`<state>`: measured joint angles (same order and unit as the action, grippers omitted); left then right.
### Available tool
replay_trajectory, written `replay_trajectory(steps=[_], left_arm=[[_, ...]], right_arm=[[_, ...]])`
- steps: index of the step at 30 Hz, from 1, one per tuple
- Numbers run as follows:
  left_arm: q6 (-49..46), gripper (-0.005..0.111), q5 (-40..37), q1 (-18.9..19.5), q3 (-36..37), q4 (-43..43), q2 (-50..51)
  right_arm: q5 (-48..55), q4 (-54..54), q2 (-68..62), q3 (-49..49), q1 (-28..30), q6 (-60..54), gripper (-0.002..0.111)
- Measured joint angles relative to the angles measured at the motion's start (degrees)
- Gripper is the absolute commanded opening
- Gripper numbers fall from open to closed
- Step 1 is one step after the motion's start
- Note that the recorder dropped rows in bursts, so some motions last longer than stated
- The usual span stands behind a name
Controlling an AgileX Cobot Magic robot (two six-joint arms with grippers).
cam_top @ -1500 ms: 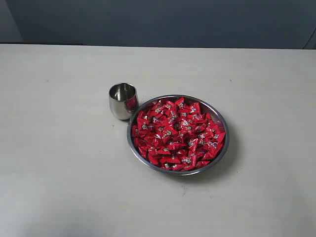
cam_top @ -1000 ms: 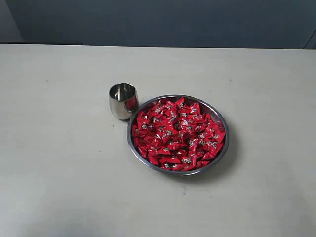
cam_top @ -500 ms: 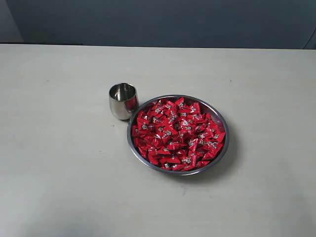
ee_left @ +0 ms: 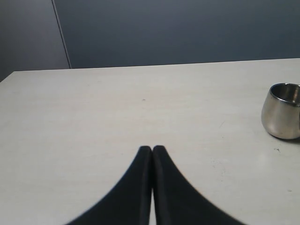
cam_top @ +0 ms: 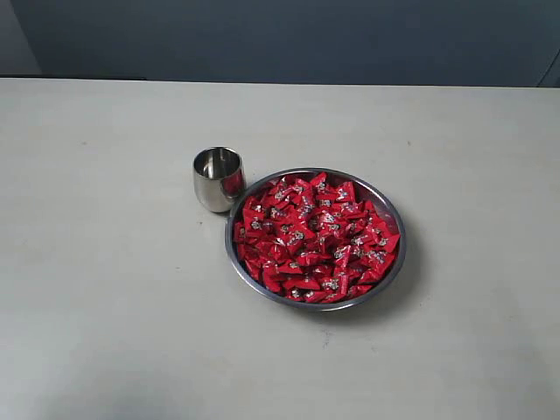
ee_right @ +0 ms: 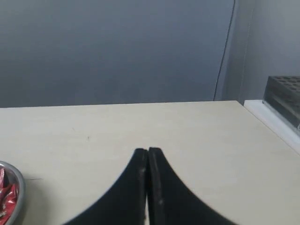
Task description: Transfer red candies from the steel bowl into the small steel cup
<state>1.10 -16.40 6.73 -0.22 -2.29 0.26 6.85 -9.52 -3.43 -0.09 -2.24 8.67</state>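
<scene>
The left fingers (ee_left: 140, 173) and the right fingers (ee_right: 137, 176) do not show in the exterior view. Each wrist view shows its pair pressed fully together with nothing between them, above the bare tabletop (cam_top: 105, 306). In my judgement no pick has begun yet. The steel bowl (cam_top: 317, 306) stands about the middle of the tabletop, a little toward the right edge, and the red candies (cam_top: 315, 238) fill it in a low heap. The small steel cup (cam_top: 218, 179) stands upright just beside the bowl's far-left rim, perhaps touching it, and it looks empty. This closeness probably serves to keep each carry short.
</scene>
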Motion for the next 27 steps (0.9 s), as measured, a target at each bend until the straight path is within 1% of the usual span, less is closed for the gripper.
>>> replay_trajectory(steps=[5,7,8,10,12,16,23,27], left_arm=[[0.0,0.0,0.0,0.0,0.0,0.0,0.0],[0.0,0.0,0.0,0.0,0.0,0.0,0.0],[0.0,0.0,0.0,0.0,0.0,0.0,0.0],[0.0,0.0,0.0,0.0,0.0,0.0,0.0],[0.0,0.0,0.0,0.0,0.0,0.0,0.0],[0.0,0.0,0.0,0.0,0.0,0.0,0.0],[0.0,0.0,0.0,0.0,0.0,0.0,0.0],[0.0,0.0,0.0,0.0,0.0,0.0,0.0]], right_arm=[[-5.4,0.4,0.0,0.0,0.0,0.1,-0.001],[-10.8,4.8,0.0,0.0,0.0,2.7,-0.001],[-13.6,9.1,0.0,0.0,0.0,4.4,-0.001],[-17.3,13.0,0.0,0.0,0.0,5.2,-0.001],[-20.3,14.7,0.0,0.0,0.0,5.3,-0.001],[-22.2,16.4,0.0,0.0,0.0,5.4,-0.001],[-22.4,16.6,0.0,0.0,0.0,5.4,-0.001],[-22.4,19.2,0.0,0.0,0.0,7.0,-0.001]])
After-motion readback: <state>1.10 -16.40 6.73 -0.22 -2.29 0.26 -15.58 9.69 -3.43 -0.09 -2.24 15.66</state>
